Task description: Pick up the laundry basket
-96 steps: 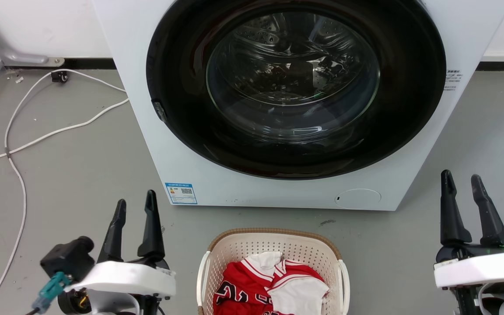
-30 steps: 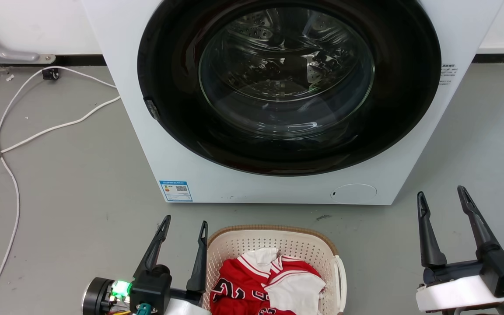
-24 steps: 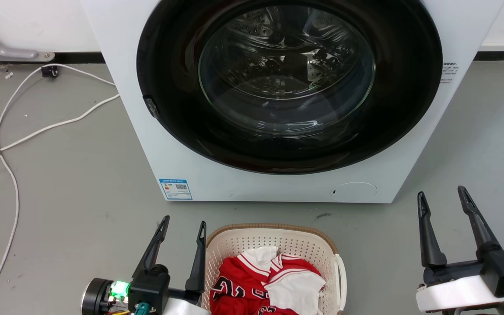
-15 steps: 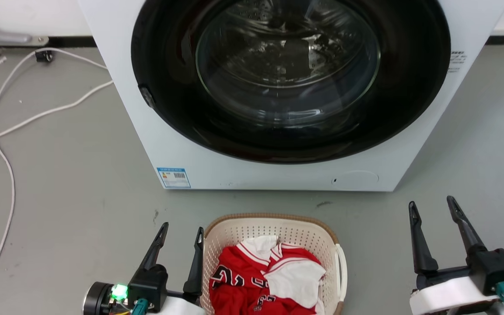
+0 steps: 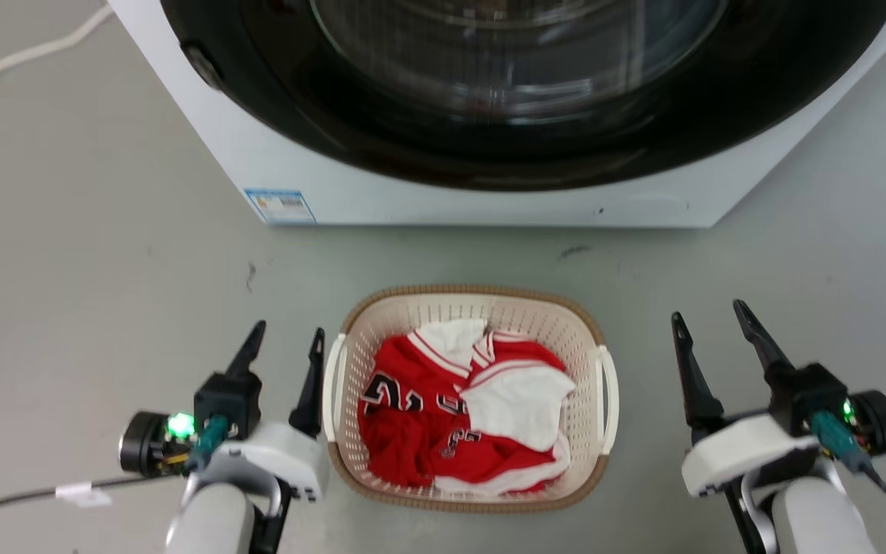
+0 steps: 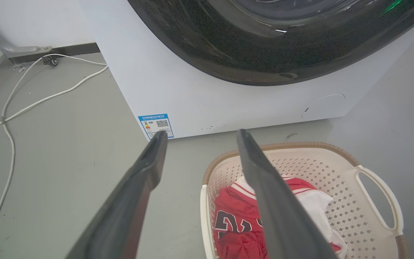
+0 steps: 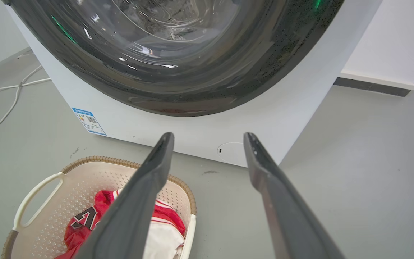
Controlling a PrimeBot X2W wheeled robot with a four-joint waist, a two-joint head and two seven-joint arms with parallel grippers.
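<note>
The basket (image 5: 535, 315) stands on the grey floor (image 5: 104, 269) just in front of the washer (image 5: 412, 200), with a strip of bare floor between them; its brown rim faces up and a white handle sits at each side. Inside it lie a red jersey (image 5: 412, 400) with dark numerals and a white cloth (image 5: 516, 404), bunched together and below the rim.

The left gripper (image 5: 289, 332) is just beside the basket's left handle (image 5: 333, 385), fingers spread apart and holding nothing; its inner finger runs close along that handle, but I cannot tell whether they touch. In the left wrist view this gripper (image 6: 202, 133) points toward the washer's base, one finger over the floor, the other over the basket's (image 6: 336, 194) near edge.

The right gripper (image 5: 707, 312) is likewise spread wide and empty; it is apart from the right handle (image 5: 611, 385), with bare floor between. In the right wrist view its fingers (image 7: 208, 135) frame the washer's lower panel, the basket (image 7: 84, 176) low at that view's left.

The washer's dark round door is shut; a blue label (image 5: 280, 205) sits at its lower left corner; a white cable (image 5: 20, 54) trails over the floor farther left.
</note>
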